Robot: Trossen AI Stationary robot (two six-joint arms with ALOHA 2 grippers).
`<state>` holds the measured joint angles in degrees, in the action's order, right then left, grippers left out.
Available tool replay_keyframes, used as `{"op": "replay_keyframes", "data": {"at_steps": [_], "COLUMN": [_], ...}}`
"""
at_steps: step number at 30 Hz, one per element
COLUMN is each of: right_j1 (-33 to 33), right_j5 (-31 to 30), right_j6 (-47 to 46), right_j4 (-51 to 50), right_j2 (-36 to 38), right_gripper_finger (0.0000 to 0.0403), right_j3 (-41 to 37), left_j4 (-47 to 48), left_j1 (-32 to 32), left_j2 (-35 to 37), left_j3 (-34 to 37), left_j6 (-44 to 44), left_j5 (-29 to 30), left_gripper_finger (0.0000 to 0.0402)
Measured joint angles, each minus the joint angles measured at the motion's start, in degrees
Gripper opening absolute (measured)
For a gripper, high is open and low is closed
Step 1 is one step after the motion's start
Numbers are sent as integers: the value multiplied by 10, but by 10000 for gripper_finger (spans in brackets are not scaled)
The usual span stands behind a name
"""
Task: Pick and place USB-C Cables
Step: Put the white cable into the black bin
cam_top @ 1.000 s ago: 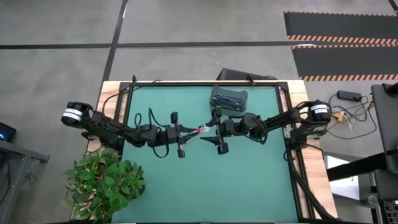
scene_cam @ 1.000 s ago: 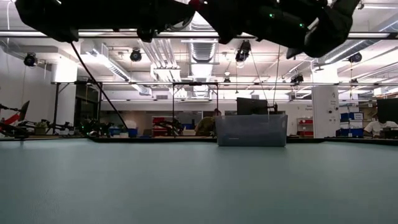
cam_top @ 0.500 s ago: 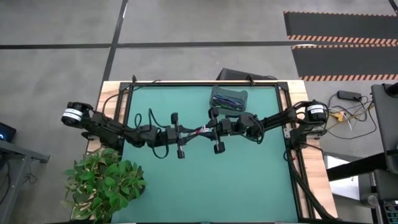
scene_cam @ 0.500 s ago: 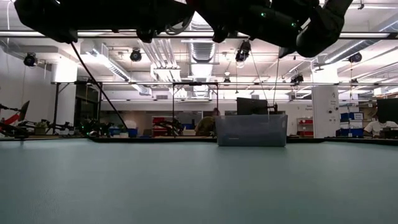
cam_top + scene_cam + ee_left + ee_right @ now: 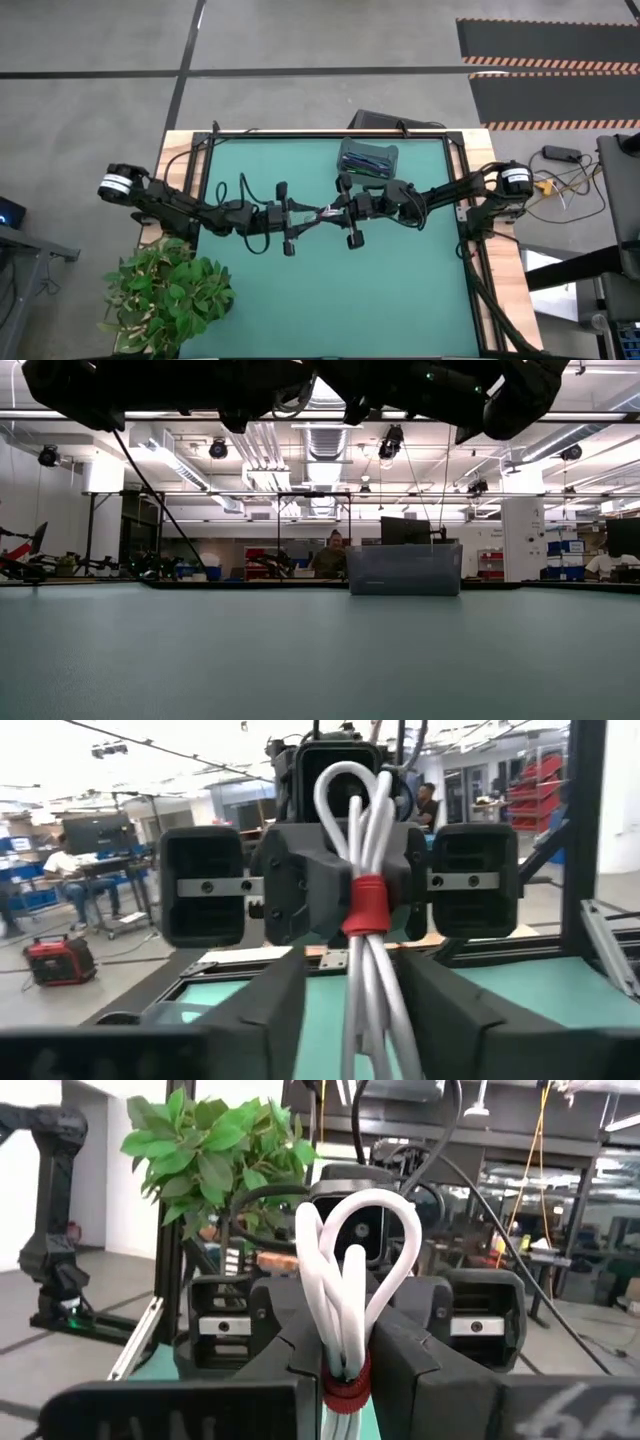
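Observation:
A white USB-C cable bundle (image 5: 358,840) with a red band (image 5: 362,906) hangs in mid-air over the table's middle (image 5: 325,211), between my two grippers, which face each other. My right gripper (image 5: 345,1370) is shut on it. My left gripper (image 5: 352,1020) is open, a finger (image 5: 275,1010) on each side of the bundle's near end, with a gap on one side. Whether the bundle touches its other finger I cannot tell. Dark cables lie in the grey bin (image 5: 368,158). My right gripper pinches the bundle between its two fingers at the red band (image 5: 346,1383). The fingers come level from the table's right side and lie along the bundle. The bundle is lifted clear of the table, and its loose ends stick out past the fingertips toward my left gripper.
The grey translucent bin (image 5: 404,568) stands at the table's far edge, right of centre. A potted plant (image 5: 165,295) sits off the near left corner. The green mat (image 5: 330,300) lies bare toward the near edge. People sit in the room behind (image 5: 328,556).
My right gripper has stayed at the cable bundle, and its fingers have come together on it. The bundle has stayed in mid-air between the two grippers.

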<state>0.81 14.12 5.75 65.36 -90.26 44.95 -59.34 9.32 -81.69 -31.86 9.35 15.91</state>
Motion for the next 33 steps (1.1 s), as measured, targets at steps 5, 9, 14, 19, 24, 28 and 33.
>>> {"op": "replay_keyframes", "data": {"at_steps": [5,9,14,19,24,28,33], "right_j1": [1,1,1,8,49,86,138], "right_j5": [-4,-8,-103,-163,-178,-186,-182], "right_j6": [10,35,97,122,114,89,86], "right_j4": [-146,-369,-678,-873,-1029,-1062,-1092], "right_j2": [39,69,83,74,52,46,39], "right_gripper_finger": [36,36,36,36,36,36,36], "right_j3": [25,86,198,315,417,451,457], "left_j4": [72,171,232,265,275,277,297], "left_j1": [0,0,0,0,0,-1,0], "left_j2": [14,48,87,114,126,125,127], "left_j3": [0,0,1,2,3,3,3], "left_j6": [0,-25,-45,-61,-58,-57,-60], "left_j5": [55,59,61,61,95,149,151], "left_gripper_finger": [203,231,239,240,240,240,240]}}
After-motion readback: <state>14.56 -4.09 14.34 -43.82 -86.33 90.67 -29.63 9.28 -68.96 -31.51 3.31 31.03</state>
